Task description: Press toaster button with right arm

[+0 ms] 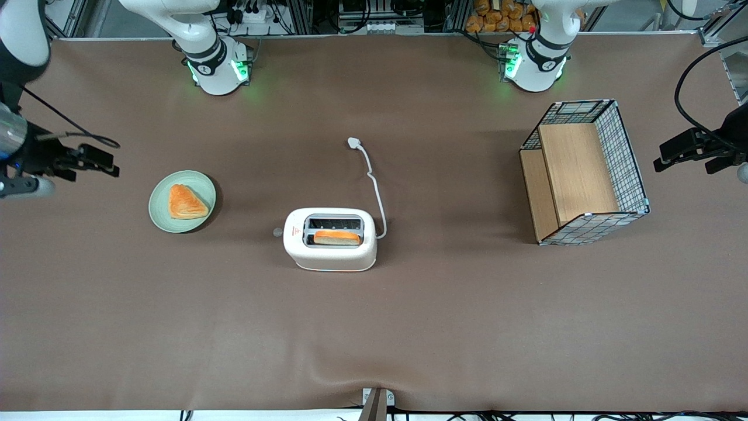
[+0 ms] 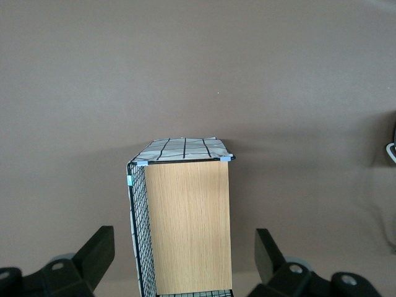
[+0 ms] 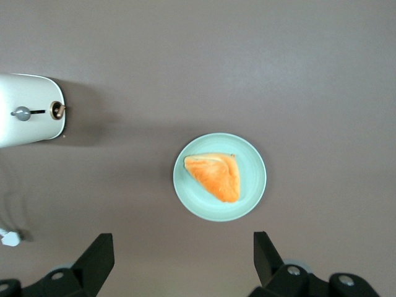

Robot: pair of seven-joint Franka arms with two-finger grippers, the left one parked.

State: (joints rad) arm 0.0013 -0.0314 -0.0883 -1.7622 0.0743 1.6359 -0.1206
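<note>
On the brown cloth-covered table (image 1: 175, 327), nearest the front camera among the objects, stands the small cream-white two-slot toaster with rounded corners (image 1: 330, 240), a slice of golden toast (image 1: 336, 237) sitting in the slot closer to that camera. A red triangle warning sticker (image 1: 295, 231) marks its top. The tiny round grey toaster button (image 1: 277, 232) projects from the narrow end that faces the working arm's end of the table; in the right wrist view it shows as a grey knob (image 3: 21, 113) on the toaster's end face (image 3: 34, 127).

Beside the toaster, toward the working arm's end, lies a round pale-green plate (image 1: 160, 213) carrying a triangular orange pastry (image 1: 186, 202).

The large white right arm's slim black gripper (image 1: 96, 161) hangs above the table edge, farther out than the plate and well apart from the button; its fingers (image 3: 99, 257) are spread wide with nothing between them.

The toaster's white cord (image 1: 376, 193) runs away from the front camera to its white plug (image 1: 353, 142).

Toward the parked arm's end rests a wire-mesh basket with wooden boards (image 1: 584, 172).
</note>
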